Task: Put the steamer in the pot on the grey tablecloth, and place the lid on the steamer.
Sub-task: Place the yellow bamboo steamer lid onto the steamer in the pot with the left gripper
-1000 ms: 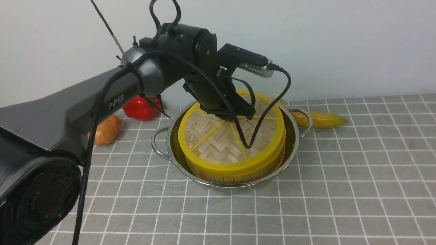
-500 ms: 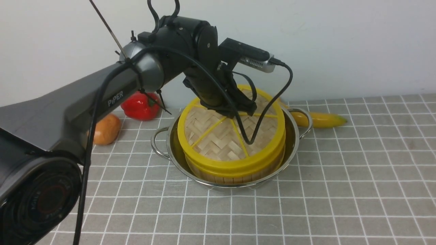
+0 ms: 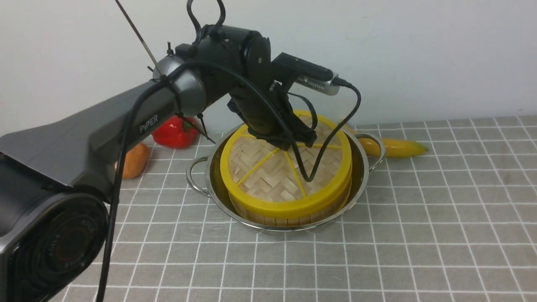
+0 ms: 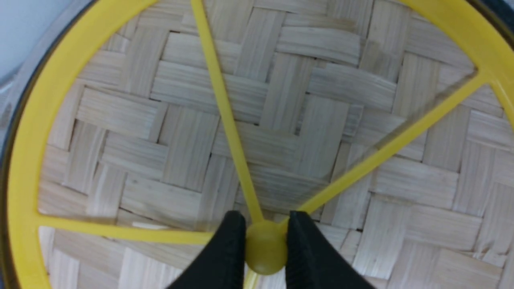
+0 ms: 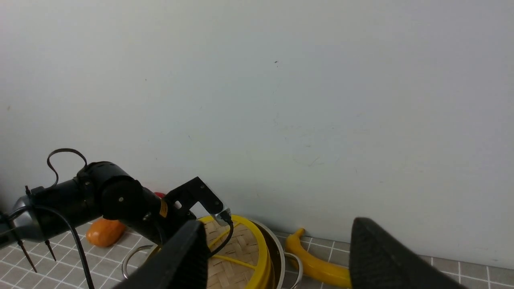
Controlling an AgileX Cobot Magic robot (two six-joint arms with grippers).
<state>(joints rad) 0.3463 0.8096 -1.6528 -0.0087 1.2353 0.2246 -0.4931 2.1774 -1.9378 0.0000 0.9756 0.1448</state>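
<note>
**A:** Grey tablecloth (image 3: 419, 218) from the front: steamer (image 3: 289, 217) sits inside the pot (image 3: 361, 176), lid (image 3: 268, 176) on top, left gripper (image 3: 300, 140) at its hub.

**B:** Left wrist cam: fingers (image 4: 225, 249) pinched tight on that hub, yeah.

**A:** Right wrist cam: right gripper (image 5: 279, 226) spread wide, well apart from the pot, banana (image 5: 317, 265) just beside the pot.

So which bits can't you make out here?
Inside of the steamer: covered by the lid in every view.
Lid's far rim, front view: behind the left arm, so full seating is unclear.
Left gripper: tips hidden by its own wrist in the front view.
Orange fruit: partly behind that arm.
Right gripper: cut off by the frame edge.
</note>
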